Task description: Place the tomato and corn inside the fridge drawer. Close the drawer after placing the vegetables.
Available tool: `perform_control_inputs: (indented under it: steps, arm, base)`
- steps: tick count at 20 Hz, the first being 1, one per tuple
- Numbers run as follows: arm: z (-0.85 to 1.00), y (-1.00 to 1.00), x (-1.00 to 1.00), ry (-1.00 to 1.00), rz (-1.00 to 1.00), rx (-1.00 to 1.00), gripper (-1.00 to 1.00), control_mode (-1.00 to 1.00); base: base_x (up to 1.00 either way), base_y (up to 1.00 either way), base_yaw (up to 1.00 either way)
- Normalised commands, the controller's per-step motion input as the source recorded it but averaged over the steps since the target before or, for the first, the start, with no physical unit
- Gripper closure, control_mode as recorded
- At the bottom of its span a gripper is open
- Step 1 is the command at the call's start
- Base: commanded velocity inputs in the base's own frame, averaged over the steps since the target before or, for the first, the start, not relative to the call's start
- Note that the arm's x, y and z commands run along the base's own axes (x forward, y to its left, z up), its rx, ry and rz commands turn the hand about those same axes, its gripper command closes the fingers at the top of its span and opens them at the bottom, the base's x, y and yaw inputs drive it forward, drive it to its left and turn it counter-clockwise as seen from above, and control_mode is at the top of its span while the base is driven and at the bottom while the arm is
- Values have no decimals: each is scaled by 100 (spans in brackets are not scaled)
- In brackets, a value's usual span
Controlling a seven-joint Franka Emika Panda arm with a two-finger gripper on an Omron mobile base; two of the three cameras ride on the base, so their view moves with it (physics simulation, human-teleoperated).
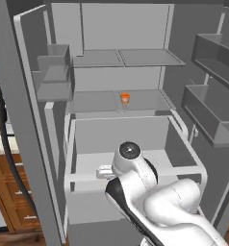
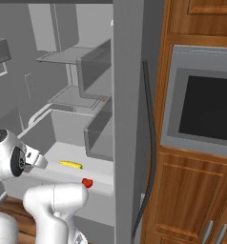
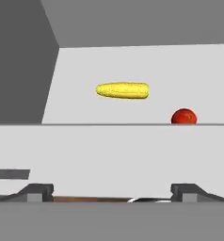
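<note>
The fridge drawer stands pulled out, its plain pale front wall crossing the hand view just beyond my fingertips. Inside it the yellow corn lies on its side on the floor. The small red tomato rests to the corn's right, close behind the front wall and partly hidden by its rim. From the right base view the corn and tomato lie apart on the floor of the drawer. My gripper is open and holds nothing, level with the drawer front and outside it.
An orange cup-like item sits on the glass shelf above the drawer. Grey door bins project on the right and smaller ones on the left. A built-in oven and brown wooden cabinets stand right of the fridge.
</note>
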Motion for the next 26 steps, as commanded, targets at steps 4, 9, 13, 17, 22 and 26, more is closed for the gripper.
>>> perform_control_inputs:
  steps: [4,9,13,17,22,26]
  arm:
    - [-56,33,2,19,1,-4,-100,-100]
    - [-92,17,29,15,0,-2,-100,-100]
    - [-95,8,53,5,1,0,-100,-100]
    - [-63,1,72,-5,0,0,-100,-100]
    - [-6,0,82,-3,0,0,-100,-100]
    - [0,0,70,-4,0,0,-100,-100]
  base:
    - [0,0,0]
    - [0,0,0]
    - [0,0,0]
    - [0,0,0]
    - [0,0,0]
    - [0,0,0]
